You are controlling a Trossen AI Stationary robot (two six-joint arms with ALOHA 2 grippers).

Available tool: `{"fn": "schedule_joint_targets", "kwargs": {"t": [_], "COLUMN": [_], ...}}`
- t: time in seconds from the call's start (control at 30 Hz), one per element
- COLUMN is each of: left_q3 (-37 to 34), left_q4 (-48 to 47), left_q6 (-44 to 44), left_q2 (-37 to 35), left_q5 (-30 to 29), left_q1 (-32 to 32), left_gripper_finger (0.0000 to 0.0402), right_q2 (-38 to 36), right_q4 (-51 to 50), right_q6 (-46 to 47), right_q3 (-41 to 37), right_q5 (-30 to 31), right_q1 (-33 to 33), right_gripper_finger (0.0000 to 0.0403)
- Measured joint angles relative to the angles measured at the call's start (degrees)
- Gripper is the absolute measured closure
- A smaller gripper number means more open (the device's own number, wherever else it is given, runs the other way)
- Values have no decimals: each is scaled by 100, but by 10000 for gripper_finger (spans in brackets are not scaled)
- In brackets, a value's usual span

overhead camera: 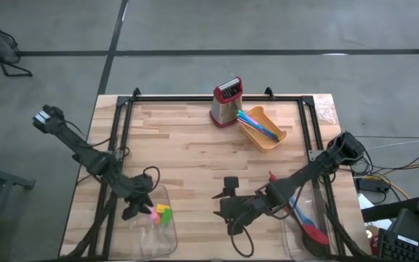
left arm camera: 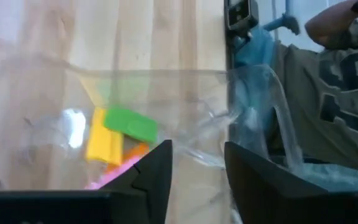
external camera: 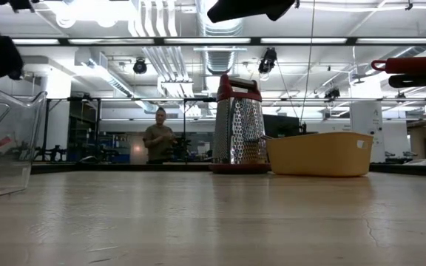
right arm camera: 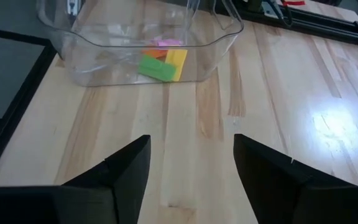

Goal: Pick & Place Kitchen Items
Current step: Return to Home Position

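Left tool point(overhead camera: 134, 209), released, hangs over clear bin point(overhead camera: 173, 234) at 7 o'clock; right tool point(overhead camera: 228, 212), released, at 6 o'clock. Risk: a low retreat snags the bin rim, spilling spatulas point(left arm camera: 129, 124).

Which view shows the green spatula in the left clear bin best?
The left wrist view: the green spatula sits largest there, partly over the yellow one. The right wrist view shows it farther off, through the wall of the clear bin. The high view shows only a green speck; the low view does not show it clearly.
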Motion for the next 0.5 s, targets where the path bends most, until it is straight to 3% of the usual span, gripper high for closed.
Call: {"fn": "schedule_joint_targets", "kwargs": {"t": [0.17,0.27,0.37,0.5], "left_q3": [74,74,39,30], "left_q4": [85,568,1370,2206], "left_q6": [1068,1877,2853,4109], "left_q2": [0,11,11,101], "left_q5": [-1038,-1616,-1864,-1554], "left_q1": [205,406,604,900], "left_gripper_finger": [245,254,271,320], "right_q2": [0,0,0,0], "right_q4": [30,57,59,265], "right_q6": [-259,-496,-696,-991], "right_q3": [-2,-7,-23,-87], "right_q5": [3,-47,-397,-1200], "right_q1": [-110,-306,-637,-1146], "right_gripper_finger": [181,211,270,373]}}
